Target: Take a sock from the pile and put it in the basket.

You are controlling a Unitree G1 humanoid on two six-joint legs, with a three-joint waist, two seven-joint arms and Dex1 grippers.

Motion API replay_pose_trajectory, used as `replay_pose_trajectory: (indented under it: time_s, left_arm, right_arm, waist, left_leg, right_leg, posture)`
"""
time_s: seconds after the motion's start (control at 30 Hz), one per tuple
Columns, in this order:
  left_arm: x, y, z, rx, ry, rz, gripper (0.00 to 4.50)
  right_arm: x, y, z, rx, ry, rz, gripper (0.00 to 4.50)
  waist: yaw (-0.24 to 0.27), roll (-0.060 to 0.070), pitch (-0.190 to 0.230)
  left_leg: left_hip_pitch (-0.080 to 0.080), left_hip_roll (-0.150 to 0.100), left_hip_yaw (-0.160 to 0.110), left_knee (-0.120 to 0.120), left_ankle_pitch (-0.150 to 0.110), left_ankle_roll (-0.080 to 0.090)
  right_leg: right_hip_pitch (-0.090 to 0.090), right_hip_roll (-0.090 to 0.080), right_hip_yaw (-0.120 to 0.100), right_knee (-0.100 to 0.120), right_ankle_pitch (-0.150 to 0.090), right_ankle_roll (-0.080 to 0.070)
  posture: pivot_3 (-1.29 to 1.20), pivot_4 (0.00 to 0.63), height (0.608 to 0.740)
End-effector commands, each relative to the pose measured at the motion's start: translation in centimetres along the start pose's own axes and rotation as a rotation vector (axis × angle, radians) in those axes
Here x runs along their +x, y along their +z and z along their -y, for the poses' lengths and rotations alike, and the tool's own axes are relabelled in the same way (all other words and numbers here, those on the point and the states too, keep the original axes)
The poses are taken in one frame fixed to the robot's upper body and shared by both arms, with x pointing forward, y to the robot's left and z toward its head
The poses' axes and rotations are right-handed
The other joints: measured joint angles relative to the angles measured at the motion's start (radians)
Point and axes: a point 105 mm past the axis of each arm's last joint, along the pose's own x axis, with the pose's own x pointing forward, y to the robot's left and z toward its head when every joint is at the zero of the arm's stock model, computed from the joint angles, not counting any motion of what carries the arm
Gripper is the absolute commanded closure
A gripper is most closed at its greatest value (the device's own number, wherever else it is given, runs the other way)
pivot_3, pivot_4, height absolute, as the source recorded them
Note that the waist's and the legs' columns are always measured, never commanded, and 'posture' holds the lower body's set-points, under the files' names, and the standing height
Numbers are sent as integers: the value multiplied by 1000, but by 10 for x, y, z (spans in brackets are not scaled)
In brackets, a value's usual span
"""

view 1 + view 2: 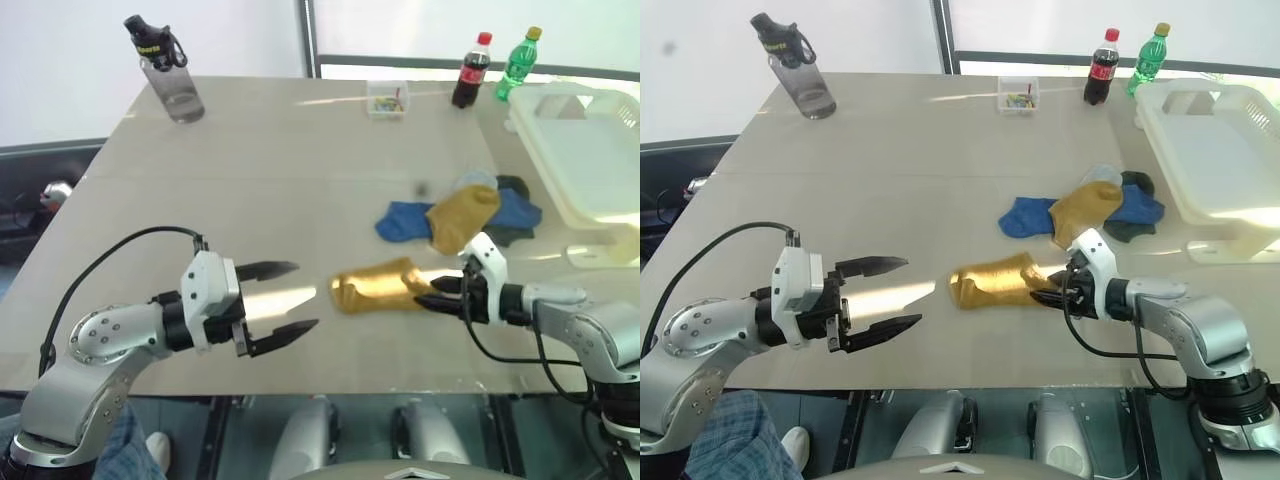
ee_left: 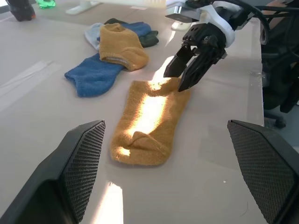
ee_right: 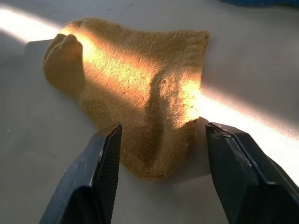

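Observation:
A mustard-yellow sock lies flat on the table, apart from the pile of blue, yellow, dark and pale socks behind it. My right gripper is at the sock's right end, low over the table. In the right wrist view its fingers stand apart, with the sock's end lying loose between them. My left gripper hangs wide open and empty to the left of the sock, pointing at it. The whitish slotted basket stands at the far right, behind the pile.
A dark-capped water bottle stands at the back left. At the back are a small clear box of coloured bits, a cola bottle and a green bottle. The table's near edge runs just below both grippers.

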Motion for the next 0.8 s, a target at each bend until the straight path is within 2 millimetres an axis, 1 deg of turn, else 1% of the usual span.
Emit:
replay_pose_trajectory:
  time_s: [0.03,0.13,0.23,0.3,0.37,0.47,0.53,0.63,0.67,0.73,0.8]
  left_arm:
    - [-1,7,1,23,-10,12,0]
    - [0,7,1,22,-13,13,0]
    - [0,8,1,20,-17,13,0]
    - [0,8,2,19,-20,14,0]
    - [0,8,2,18,-20,14,0]
    - [1,8,3,15,-23,14,0]
    - [0,9,4,14,-24,13,0]
    - [-1,8,4,11,-21,9,0]
    - [-2,8,4,10,-21,8,0]
    - [-3,8,5,9,-21,7,0]
    - [-3,8,5,5,-19,5,0]
  right_arm:
    - [-19,10,18,-61,-68,60,1764]
    - [-31,17,33,-99,-125,105,1764]
    - [-36,32,55,-138,-237,184,1764]
    - [-35,40,65,-163,-302,222,1764]
    - [-33,46,70,-209,-343,253,1764]
    - [-28,48,74,-270,-377,252,1764]
    - [-23,44,70,-278,-343,234,1764]
    - [-15,31,47,-243,-197,183,1764]
    - [-14,27,42,-239,-173,164,1764]
    - [-14,22,39,-231,-151,147,1764]
    - [-15,12,33,-203,-117,103,1764]
  waist:
    - [2,0,0]
    - [4,0,1]
    - [0,0,1]
    - [-4,0,1]
    - [-4,0,1]
    - [-3,1,1]
    - [-2,1,1]
    - [-1,1,1]
    - [-1,1,1]
    - [-1,1,1]
    - [-1,1,1]
  left_leg:
    - [0,0,0,0,0,0]
    - [-1,0,0,0,1,-1]
    - [0,0,0,0,2,-3]
    - [0,0,0,0,2,-3]
    - [0,0,0,0,2,-3]
    - [-1,0,1,0,2,-3]
    - [-1,0,1,0,2,-3]
    - [-1,0,1,0,2,-3]
    - [-1,0,1,0,2,-3]
    - [-1,0,1,0,2,-3]
    - [-1,0,1,0,2,-3]
  right_leg:
    - [0,0,0,0,0,0]
    - [0,0,0,-1,0,0]
    - [0,1,0,0,0,0]
    - [0,1,0,0,0,0]
    - [0,1,0,1,0,0]
    - [0,2,0,0,0,0]
    - [0,2,0,0,0,0]
    - [0,2,0,0,0,0]
    - [0,2,0,0,0,0]
    - [0,2,0,0,0,0]
    - [0,2,0,0,0,0]
  posture:
    - [0,150,740]
    - [0,150,740]
    - [0,150,740]
    - [0,150,740]
    - [0,150,740]
    - [0,150,740]
    - [0,150,740]
    - [0,150,740]
    - [0,150,740]
    - [0,150,740]
    - [0,150,740]
